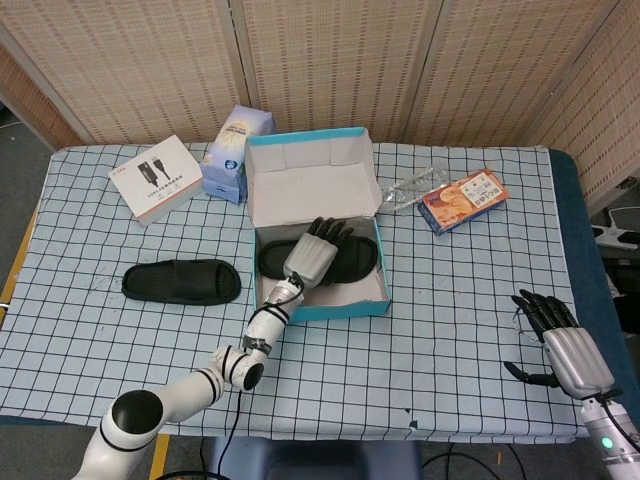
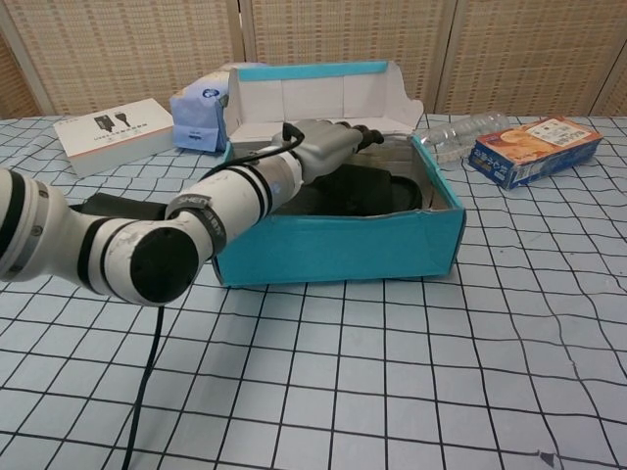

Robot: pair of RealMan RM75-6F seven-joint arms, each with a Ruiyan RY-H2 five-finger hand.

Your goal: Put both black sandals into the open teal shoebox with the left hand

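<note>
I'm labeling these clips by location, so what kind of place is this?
Probably an indoor lab or test room: a table with a checked cloth, woven folding screens behind it, and a robot left hand over a teal shoebox.
</note>
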